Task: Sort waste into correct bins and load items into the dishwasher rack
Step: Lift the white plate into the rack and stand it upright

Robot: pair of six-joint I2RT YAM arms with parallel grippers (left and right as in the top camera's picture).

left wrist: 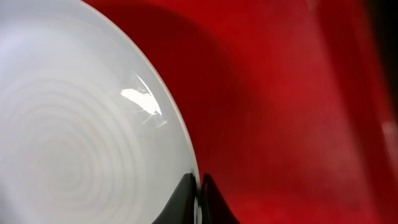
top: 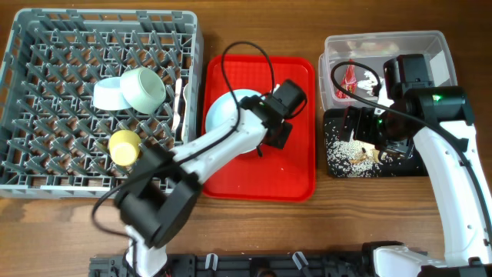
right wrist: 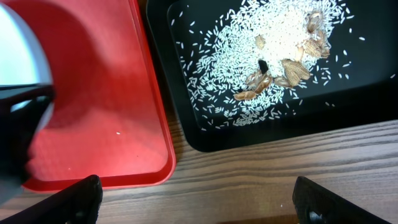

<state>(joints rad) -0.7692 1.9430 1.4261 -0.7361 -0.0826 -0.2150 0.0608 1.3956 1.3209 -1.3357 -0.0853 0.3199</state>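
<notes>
A wooden table (top: 346,231) carries the whole setup. Seen from overhead, the grey dishwasher rack (top: 46,46) takes up the left side. It already holds two pale bowls (top: 146,88) and the yellow cup (top: 124,146), and what looks like white cutlery (top: 181,96) lies along its right edge. The red serving tray (top: 261,173) lies in the middle with the white plate (top: 227,108) held above its upper left part. The left gripper (top: 265,142) sits at the plate's right rim. To the right, the clear tub (top: 438,46) holds the snack wrapper (top: 352,77). Just below it, the black tray (top: 407,168) holds the rice scraps (top: 342,150), and the right gripper (top: 367,129) hovers over that tray's left part.

In the left wrist view the plate fills the left half against the red tray. The two dark fingers (left wrist: 186,202) are pinched tight on the plate's thin rim, one on each face.

In the right wrist view the fingertips (right wrist: 81,199) are spread wide with nothing between them, above the table edge in front of both trays. The rice lies scattered with a few brown bits.

The waste looks sorted, so the step in hand appears to be loading the plate. The next move calls for keeping it clear of the tray's lip, carrying it left over the rack wall and standing it between free pegs. With only an edge grip, the plate could tilt or slip.
</notes>
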